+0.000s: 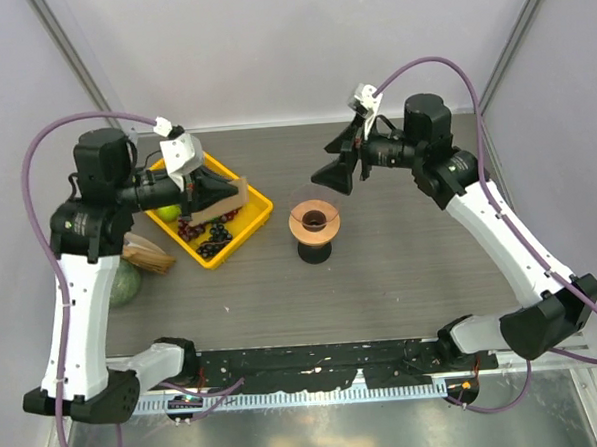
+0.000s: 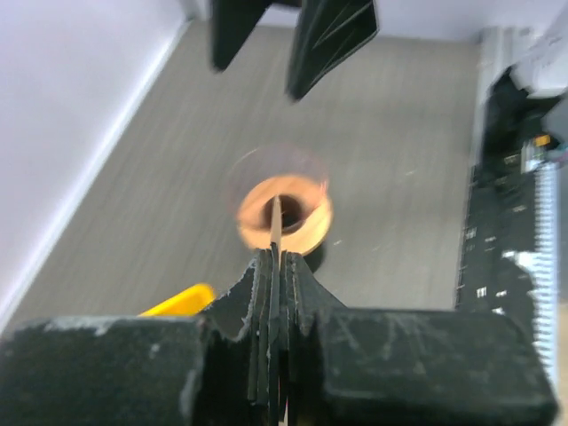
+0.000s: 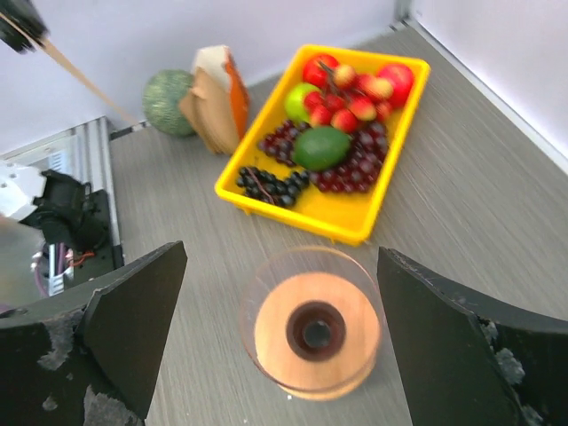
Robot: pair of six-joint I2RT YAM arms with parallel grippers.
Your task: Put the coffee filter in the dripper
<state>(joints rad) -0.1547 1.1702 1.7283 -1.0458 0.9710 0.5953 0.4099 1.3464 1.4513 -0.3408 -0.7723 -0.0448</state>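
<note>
Risk of a snagged or missed drop.
Our left gripper (image 1: 227, 192) clamps the coffee filter (image 1: 239, 202) edge-on over the yellow tray (image 1: 247, 236), apart from the dripper (image 1: 315, 223); we fear the flat paper catching its rim, or our wide-open right gripper (image 1: 325, 162).

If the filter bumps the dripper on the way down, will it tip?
Likely tippy: the dripper has a wide cone on a narrow black pedestal. Nothing braces it; the right claw hangs open, apart from it. The coffee filter, paper-thin edge-on in the left claw, probably bends first.
</note>
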